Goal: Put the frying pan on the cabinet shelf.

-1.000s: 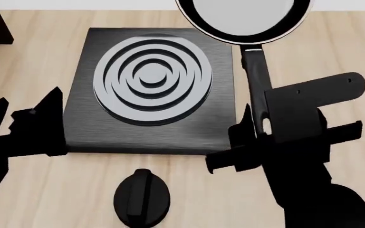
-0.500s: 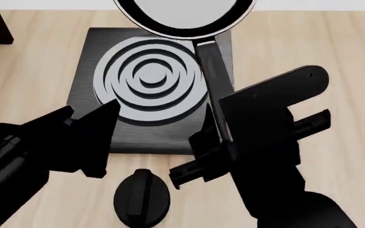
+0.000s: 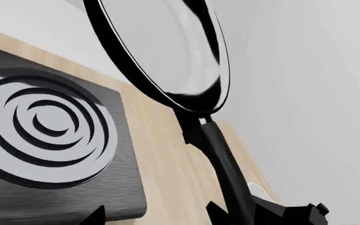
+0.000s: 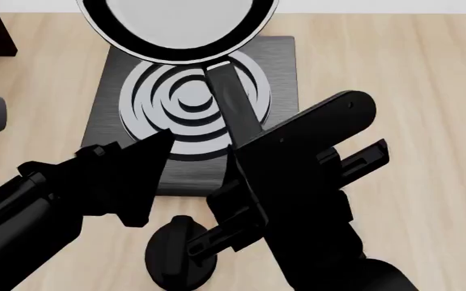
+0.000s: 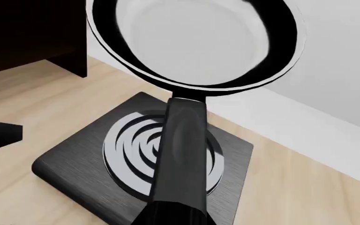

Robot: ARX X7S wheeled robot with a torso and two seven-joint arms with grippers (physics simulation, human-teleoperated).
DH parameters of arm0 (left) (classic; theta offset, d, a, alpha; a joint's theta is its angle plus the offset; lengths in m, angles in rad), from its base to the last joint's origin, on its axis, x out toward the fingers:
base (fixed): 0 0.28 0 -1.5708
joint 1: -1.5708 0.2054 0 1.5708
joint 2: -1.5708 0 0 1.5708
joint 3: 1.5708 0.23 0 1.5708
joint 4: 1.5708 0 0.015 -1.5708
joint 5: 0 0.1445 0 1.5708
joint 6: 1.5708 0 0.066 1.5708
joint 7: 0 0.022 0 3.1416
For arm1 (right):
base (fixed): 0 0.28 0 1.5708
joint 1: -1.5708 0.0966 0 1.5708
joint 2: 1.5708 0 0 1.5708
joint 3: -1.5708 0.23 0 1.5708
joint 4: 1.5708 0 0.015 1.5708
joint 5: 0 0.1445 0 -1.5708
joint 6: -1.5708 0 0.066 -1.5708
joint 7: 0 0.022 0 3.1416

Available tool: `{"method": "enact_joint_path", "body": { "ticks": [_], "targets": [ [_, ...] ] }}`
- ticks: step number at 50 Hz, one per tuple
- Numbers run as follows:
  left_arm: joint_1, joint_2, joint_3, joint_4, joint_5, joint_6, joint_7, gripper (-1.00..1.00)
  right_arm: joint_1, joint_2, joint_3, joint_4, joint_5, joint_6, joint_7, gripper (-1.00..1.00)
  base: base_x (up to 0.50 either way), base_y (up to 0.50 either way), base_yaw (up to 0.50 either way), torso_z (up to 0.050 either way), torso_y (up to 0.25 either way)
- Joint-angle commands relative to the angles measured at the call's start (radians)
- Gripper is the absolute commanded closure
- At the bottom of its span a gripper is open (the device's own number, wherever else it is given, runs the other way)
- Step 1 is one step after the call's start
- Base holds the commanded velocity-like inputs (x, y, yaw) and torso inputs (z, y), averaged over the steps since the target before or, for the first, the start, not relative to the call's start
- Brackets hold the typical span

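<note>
Your right claw is clenched on the pan's handle near its tail end, so the bowl hangs well out ahead of the claw, lifted clear above the burner. With so long a lever, I judge that any wrist roll will swing the bowl wide; keep the wrist level and carry it slowly toward the cabinet, which lies ahead of the claw and off to its left, well apart from the pan. Aim to bring the bowl in over a flat panel before you lower it. Your left claw sits just beside the right one, on its left; I cannot tell whether it is released or closed, so steer the handle clear of it. The pan is round, black-rimmed, with a glossy pale-grey inside and a smooth, slightly rounded black handle. The burner is a flat, brushed dark square with pale concentric rings. The cabinet is very dark, boxy wood. A rounded black knob lies just under your claw on light wood-grain.
</note>
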Motion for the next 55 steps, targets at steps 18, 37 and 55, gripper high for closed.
{"method": "enact_joint_path", "body": {
  "ticks": [18, 37, 55],
  "targets": [
    [-0.013, 0.031, 0.074, -0.064, -0.025, 0.126, 0.022, -1.00, -0.014, 0.021, -0.021, -0.069, -0.041, -0.028, 0.011, 1.00, 0.00, 0.00, 0.00, 0.001, -0.003],
    [-0.017, 0.027, 0.137, -0.118, 0.008, 0.216, 0.050, -1.00, -0.025, 0.025, -0.023, -0.111, -0.020, -0.011, 0.022, 1.00, 0.00, 0.00, 0.00, 0.001, -0.003],
    [0.006, 0.017, 0.203, -0.155, 0.025, 0.263, 0.086, -1.00, -0.043, 0.036, -0.034, -0.124, -0.008, -0.026, 0.030, 1.00, 0.00, 0.00, 0.00, 0.001, -0.003]
  ]
}}
